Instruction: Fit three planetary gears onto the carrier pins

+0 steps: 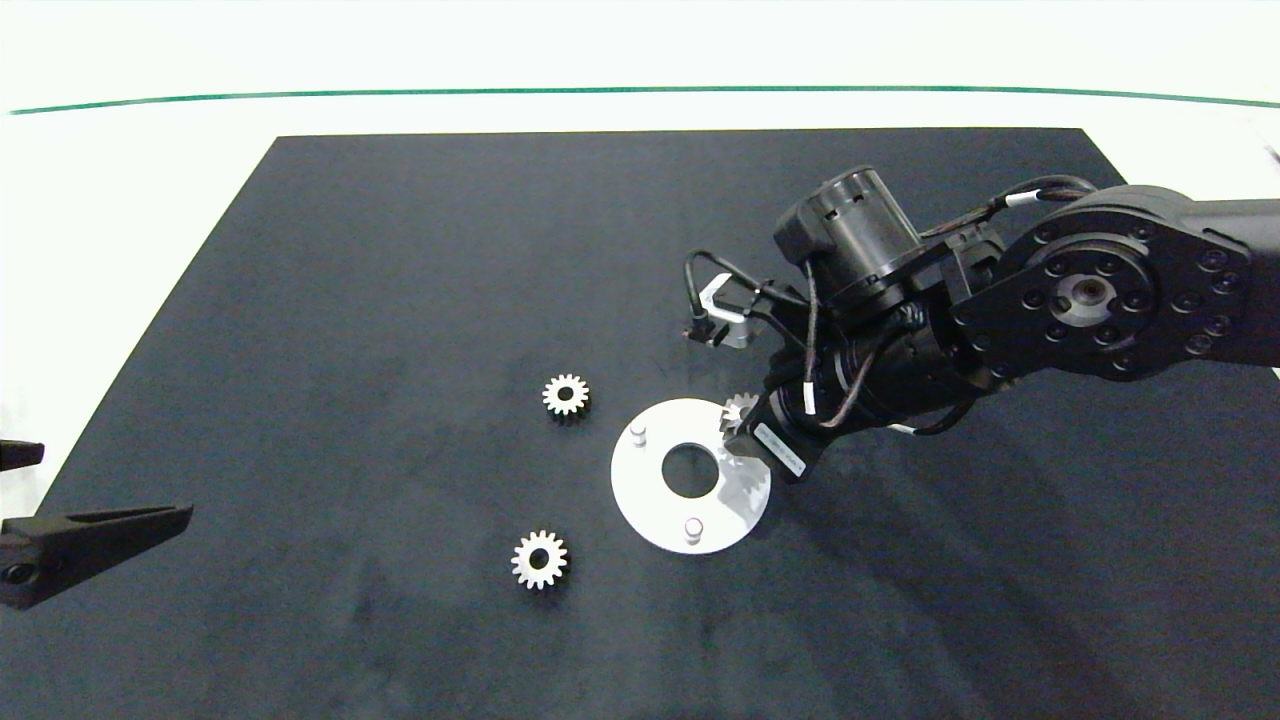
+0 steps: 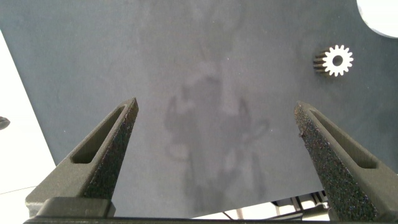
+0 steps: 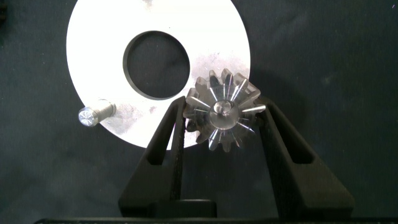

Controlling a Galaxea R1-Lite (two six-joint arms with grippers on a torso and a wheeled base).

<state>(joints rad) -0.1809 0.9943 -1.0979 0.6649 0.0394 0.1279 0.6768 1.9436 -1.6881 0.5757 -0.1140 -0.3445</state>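
Observation:
A flat white disc (image 1: 655, 500) with a large centre hole lies mid-mat. Two bare carrier pins (image 1: 638, 432) (image 1: 693, 527) stand on it. My right gripper (image 1: 748, 425) reaches in over the disc's right edge, shut on one planetary gear (image 1: 740, 408). In the right wrist view that gear (image 3: 222, 115) sits between the fingers (image 3: 166, 134) at the disc's rim (image 3: 93, 37), with a pin tip showing in its centre hole and another pin (image 3: 93, 114) beside it. Two loose gears (image 1: 566, 395) (image 1: 540, 558) lie flat left of the disc. My left gripper (image 1: 115, 482) is parked open at the mat's left edge.
Everything rests on a black mat (image 1: 350, 300) laid over a white table (image 1: 120, 200). The left wrist view shows bare mat between the open fingers (image 2: 106, 149), one loose gear (image 2: 336, 60) and a corner of the disc (image 2: 380, 14).

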